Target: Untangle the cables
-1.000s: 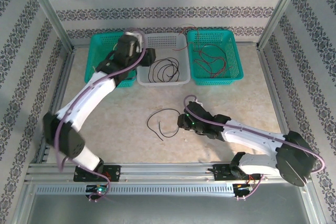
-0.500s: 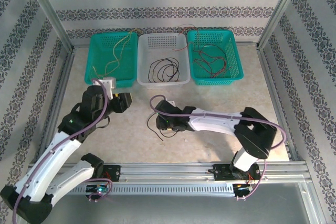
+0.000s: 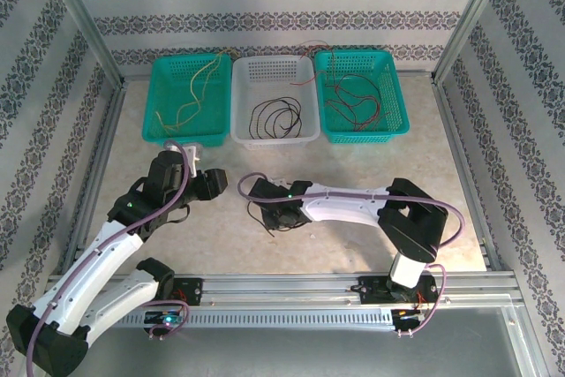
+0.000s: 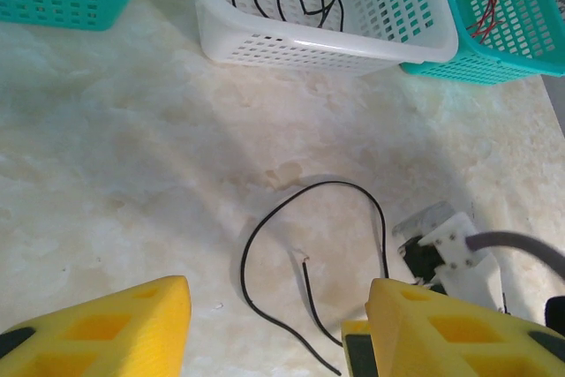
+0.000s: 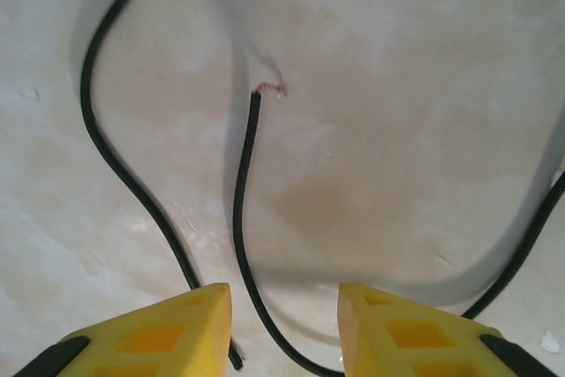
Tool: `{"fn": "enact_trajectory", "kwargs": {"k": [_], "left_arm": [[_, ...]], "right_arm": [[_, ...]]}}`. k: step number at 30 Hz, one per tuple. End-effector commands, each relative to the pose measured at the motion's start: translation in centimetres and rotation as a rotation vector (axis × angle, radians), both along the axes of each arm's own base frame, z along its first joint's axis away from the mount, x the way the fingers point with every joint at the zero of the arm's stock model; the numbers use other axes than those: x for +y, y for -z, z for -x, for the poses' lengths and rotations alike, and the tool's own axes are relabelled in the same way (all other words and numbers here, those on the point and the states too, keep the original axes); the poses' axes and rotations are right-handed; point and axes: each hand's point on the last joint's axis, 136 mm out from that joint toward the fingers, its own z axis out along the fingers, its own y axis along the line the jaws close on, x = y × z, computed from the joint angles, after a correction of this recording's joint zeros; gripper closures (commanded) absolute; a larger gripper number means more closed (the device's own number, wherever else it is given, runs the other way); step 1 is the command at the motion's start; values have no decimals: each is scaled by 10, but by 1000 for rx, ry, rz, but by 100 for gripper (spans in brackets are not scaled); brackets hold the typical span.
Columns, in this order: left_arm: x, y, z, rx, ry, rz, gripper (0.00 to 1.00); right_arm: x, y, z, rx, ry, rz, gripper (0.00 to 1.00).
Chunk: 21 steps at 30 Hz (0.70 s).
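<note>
Right wrist view shows the right tool [image 5: 284, 328] half-open, empty, straddling the black cable [image 5: 239, 183], and closing too high could miss it.

Across the pale marbled table [image 3: 424, 174], three stand in a row: a teal basket [image 3: 181, 137] at eleven o'clock, a white basket [image 3: 274, 136] at twelve, a second teal basket [image 3: 366, 134] at one.
</note>
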Motion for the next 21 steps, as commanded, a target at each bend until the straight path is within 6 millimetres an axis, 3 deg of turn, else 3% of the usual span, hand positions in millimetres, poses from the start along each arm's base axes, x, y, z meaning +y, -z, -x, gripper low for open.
{"fn": "enact_trajectory", "kwargs": {"k": [1,12,16,21], "left_arm": [[-3,-6,-7,-28,-5,39,45],[-4,-3,-6,-17,-13,53,45],[-5,-3,-7,-13,-14,55,45],[-7,-4,-10,-16,-14,66,45]], "right_arm": [[-4,11,8,19,-89,83,61],[0,27,4,37,-161,183,62],[-4,36,7,56,-161,203,71],[-9,31,6,35,-149,202,89]]}}
